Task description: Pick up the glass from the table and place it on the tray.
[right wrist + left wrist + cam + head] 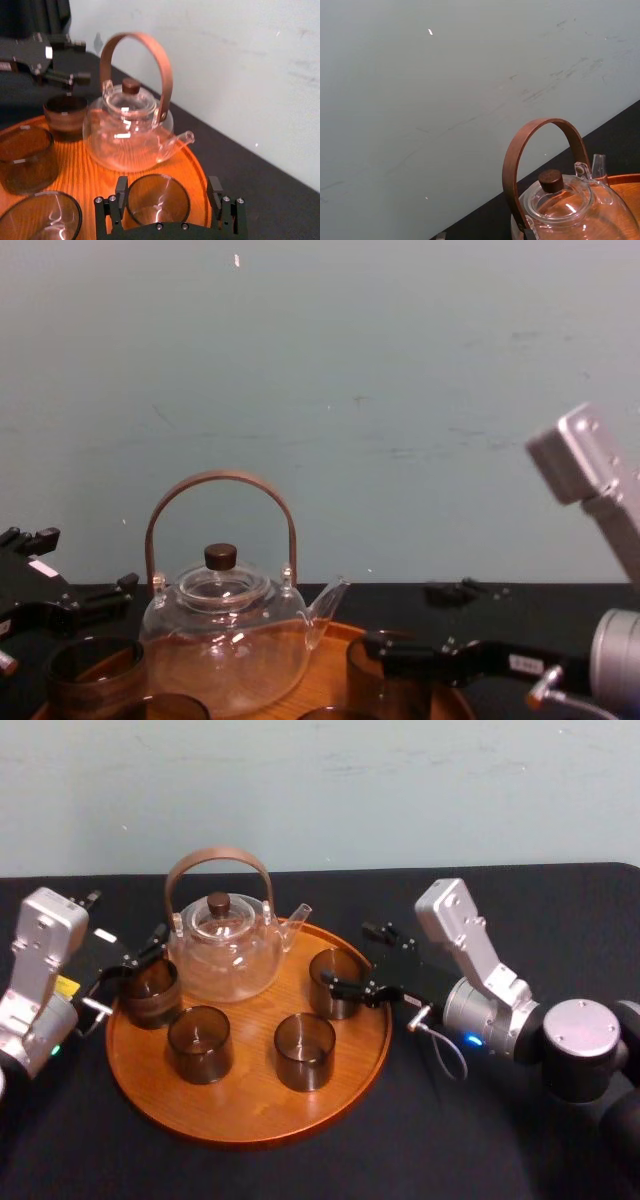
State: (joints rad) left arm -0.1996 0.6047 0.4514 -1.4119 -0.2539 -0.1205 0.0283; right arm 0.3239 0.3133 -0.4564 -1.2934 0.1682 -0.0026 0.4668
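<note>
A round wooden tray [250, 1108] lies on the black table [430, 1145] between the two arms, and all four brown glasses stand upright on it. A clear glass teapot [225, 948] with a bent wooden handle and a dark lid knob stands at the tray's far edge, left of centre, its spout pointing toward the right side. The right glass [333, 1006] stands by the tray's right edge, just beside the spout. The right gripper [167, 189] reaches in over that edge with its jaws spread wide and the right glass between them; one finger [121, 192] sits close against the glass wall and the other stands a little off it, so the glass rests on the tray rather than being squeezed. The left glass [150, 995] stands at the tray's left edge, beside the teapot. The left gripper [85, 60] hangs at that edge with its jaws apart, just above and behind the left glass's rim; whether a finger touches the rim cannot be told. Two more glasses stand near the tray's front edge, one toward the left [200, 1045] and one near the middle [305, 1052], apart from each other and from both grippers.
</note>
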